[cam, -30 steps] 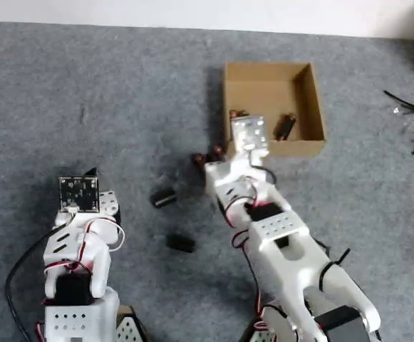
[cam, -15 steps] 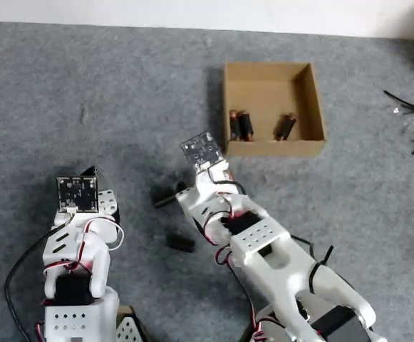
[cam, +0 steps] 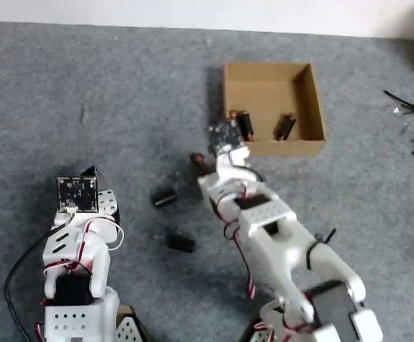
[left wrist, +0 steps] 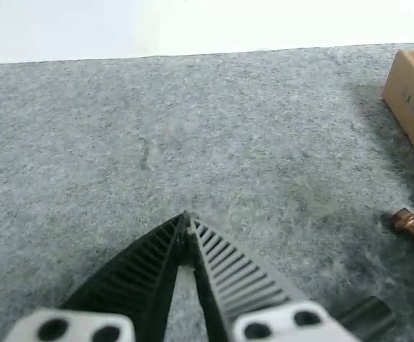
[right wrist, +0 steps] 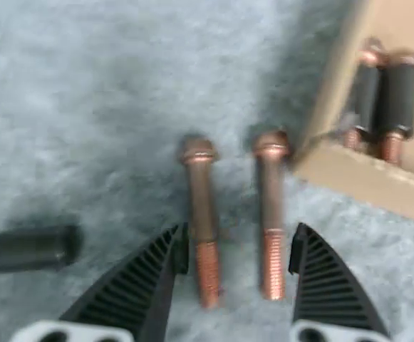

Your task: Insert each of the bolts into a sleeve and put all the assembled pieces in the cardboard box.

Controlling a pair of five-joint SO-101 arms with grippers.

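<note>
Grey carpet, white wall

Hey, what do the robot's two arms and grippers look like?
Both the left arm and right arm are white plastic shells around black motors, with thin red, white and black cables at the joints. Each wrist carries a small dark square circuit board. The left gripper and right gripper have black ribbed tapering fingers on white bases.

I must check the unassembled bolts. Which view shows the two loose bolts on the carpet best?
Right wrist view: both loose bolts lie whole, side by side, before the open right gripper. High view: one bolt end beside the right arm. Left wrist view: a bolt head at the edge.
</note>
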